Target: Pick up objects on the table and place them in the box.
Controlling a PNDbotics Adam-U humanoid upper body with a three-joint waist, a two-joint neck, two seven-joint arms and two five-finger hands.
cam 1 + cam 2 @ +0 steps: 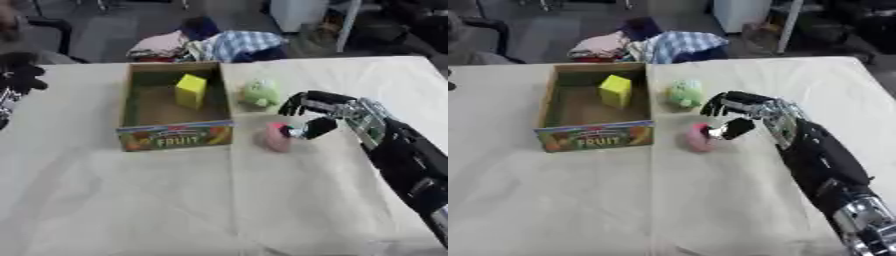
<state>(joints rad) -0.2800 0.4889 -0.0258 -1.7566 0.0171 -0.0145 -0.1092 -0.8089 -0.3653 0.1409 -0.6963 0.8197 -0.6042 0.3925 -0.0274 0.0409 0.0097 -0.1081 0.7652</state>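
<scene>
A cardboard box [131, 107] with "FRUIT" printed on its front stands left of centre on the table. Inside it, a yellow block [191, 91] leans near the back right. A green plush toy [261, 93] lies just right of the box. In front of the toy lies a pink rounded object [276, 138]. My right hand [317, 111] hovers beside both of them, open. Its fingers arch over the gap between the two and its thumb sits against the pink object's right side. My left hand [21, 79] hovers open at the far left edge.
The table [219, 200] is covered with a pale cloth. Beyond its far edge lies a heap of clothes [219, 45]. My right forearm [407, 160] runs along the table's right side.
</scene>
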